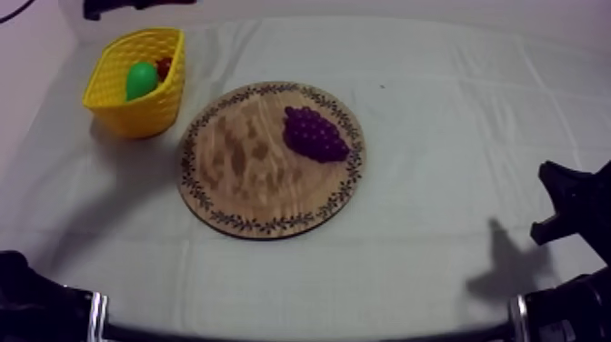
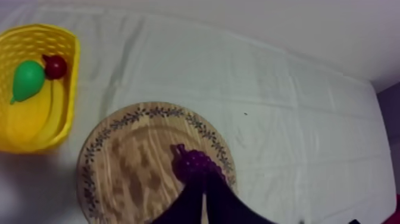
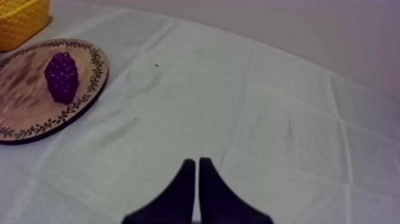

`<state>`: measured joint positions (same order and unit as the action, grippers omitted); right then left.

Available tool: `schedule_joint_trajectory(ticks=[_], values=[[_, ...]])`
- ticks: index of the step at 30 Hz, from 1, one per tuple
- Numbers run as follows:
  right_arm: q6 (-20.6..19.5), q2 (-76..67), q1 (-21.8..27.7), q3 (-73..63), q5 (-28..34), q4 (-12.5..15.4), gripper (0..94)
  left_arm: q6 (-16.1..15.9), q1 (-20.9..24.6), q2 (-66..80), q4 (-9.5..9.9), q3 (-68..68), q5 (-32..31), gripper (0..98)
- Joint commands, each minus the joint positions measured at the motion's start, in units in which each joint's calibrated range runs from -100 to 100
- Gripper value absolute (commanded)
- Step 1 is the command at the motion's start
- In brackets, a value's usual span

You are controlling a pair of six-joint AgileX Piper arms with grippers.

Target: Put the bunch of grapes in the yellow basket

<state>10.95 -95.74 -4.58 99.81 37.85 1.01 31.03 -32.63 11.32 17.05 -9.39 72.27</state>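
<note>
A purple bunch of grapes (image 1: 315,134) lies on the right part of the round wooden board (image 1: 245,182), which sits mid-table. The yellow basket (image 1: 116,107) stands at the far left and holds a green pear (image 1: 140,79) and a small red fruit (image 1: 164,65). My left gripper (image 2: 201,183) is shut on nothing, its fingers together as a wedge high above the table. My right gripper (image 3: 196,162) is shut too, over bare cloth well to the right of the board (image 3: 24,113) and grapes (image 3: 61,77).
The right arm (image 1: 571,202) shows as a black shape at the table's right edge and throws a shadow on the cloth. Part of the left arm (image 1: 32,300) shows at the front left corner. Bare cloth lies between the board and the right arm.
</note>
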Motion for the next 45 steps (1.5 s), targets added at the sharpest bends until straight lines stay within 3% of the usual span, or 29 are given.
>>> schedule_joint_trajectory(ticks=[1, 8, 11, 13, 17, 20, 24, 32, 45], values=[[0.0, 0.0, 0.0, 0.0, 0.0, 0.0, 0.4, 0.6, -1.0, -3.9, -0.51, 2.1, 1.2, 0.0], [0.0, 0.0, 0.0, 0.0, 0.0, 0.0, 0.4, 2.0, -2.4, -10.9, -1.66, 5.3, 2.8, 0.3], [0.0, 0.0, 0.0, 0.0, 0.0, 0.0, 0.4, 3.0, -2.9, -13.3, -1.87, 6.7, 3.5, 5.5], [0.0, 0.0, 0.0, 0.0, 0.0, 0.0, 0.4, 4.4, -3.2, -14.7, -1.94, 7.5, 4.1, 14.9], [0.0, 0.0, 0.0, 0.0, 0.0, 0.0, 0.4, 7.9, -3.9, -16.6, -2.7, 8.2, 4.4, 45.9], [0.0, 0.0, 0.0, 0.0, 0.0, 0.0, 0.4, 9.9, -4.0, -18.0, -5.39, 7.7, 3.7, 75.2], [0.0, 0.0, 0.0, 0.0, 0.0, 0.0, 0.4, 10.5, -4.0, -20.1, -7.89, 6.5, 3.0, 91.4], [0.0, 0.0, 0.0, 0.0, 0.0, 0.0, 0.4, 10.4, -4.4, -26.5, -9.33, 6.1, 4.3, 96.2], [0.0, 0.0, 0.0, 0.0, 0.0, 0.0, 0.4, 13.1, -3.6, -40.6, -10.73, 15.8, 5.7, 96.2]])
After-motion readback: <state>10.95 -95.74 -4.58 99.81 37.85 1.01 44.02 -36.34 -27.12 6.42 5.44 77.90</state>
